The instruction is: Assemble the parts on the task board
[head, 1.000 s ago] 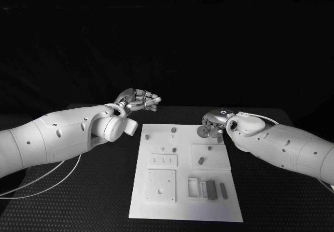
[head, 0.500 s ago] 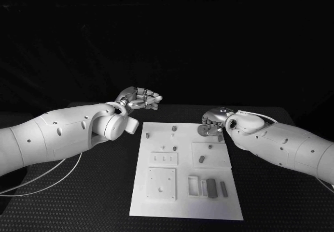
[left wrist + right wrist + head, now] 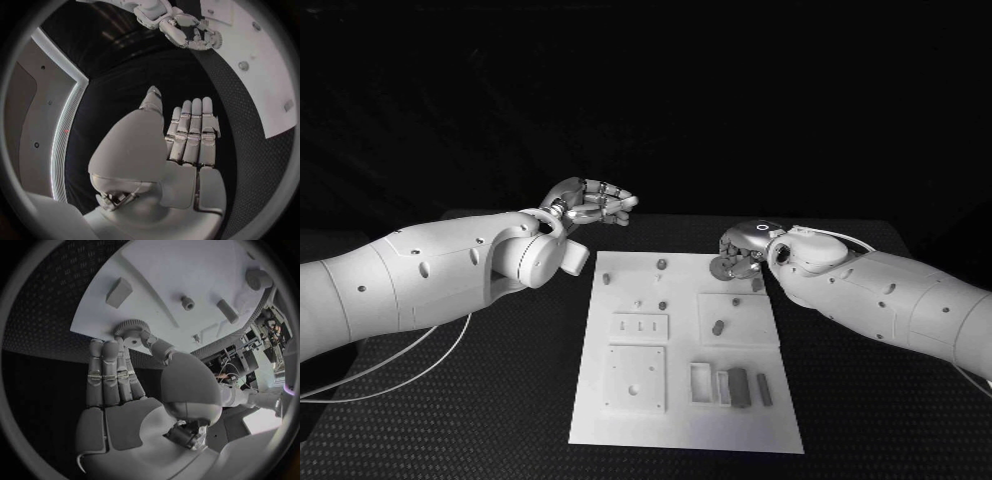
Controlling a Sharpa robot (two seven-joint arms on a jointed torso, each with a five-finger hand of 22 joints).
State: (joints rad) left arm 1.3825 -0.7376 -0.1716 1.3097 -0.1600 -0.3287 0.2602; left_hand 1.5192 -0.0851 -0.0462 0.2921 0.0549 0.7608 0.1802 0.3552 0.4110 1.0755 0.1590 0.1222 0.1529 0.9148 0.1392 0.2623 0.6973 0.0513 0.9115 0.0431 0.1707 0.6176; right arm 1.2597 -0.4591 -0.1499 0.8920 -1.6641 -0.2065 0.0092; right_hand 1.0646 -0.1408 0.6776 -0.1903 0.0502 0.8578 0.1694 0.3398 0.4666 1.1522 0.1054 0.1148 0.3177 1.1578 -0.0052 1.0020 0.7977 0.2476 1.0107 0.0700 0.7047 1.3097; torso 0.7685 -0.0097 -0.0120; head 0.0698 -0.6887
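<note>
White, the task board [image 3: 687, 350] lies flat in the middle of the black worktop [image 3: 877, 400], between the two arms. The right hand [image 3: 737, 259] hangs over the board's far right corner, its fingers [image 3: 107, 371] lying straight and close together while thumb and fingertips pinch a round, ridged gear-like part [image 3: 130, 329] right at the board's edge. Just beyond those fingers on the board sit a small block [image 3: 119, 292], a short peg [image 3: 187, 302] and a flat bar [image 3: 226, 311].

The left hand [image 3: 589, 206] is raised beyond the board's far left corner, well apart from every part, its fingers [image 3: 192, 131] held straight and side by side with nothing in them. A thin pale cable [image 3: 401, 375] trails across the worktop under the left arm.

Compared with a second ago, both hands sit in almost the same places; the left hand has not risen.

At the board's near end, well away from both sets of fingers, a small open rectangular frame [image 3: 700, 383] stands beside two upright dark pieces [image 3: 738, 387]. What the frame contains cannot be made out.
</note>
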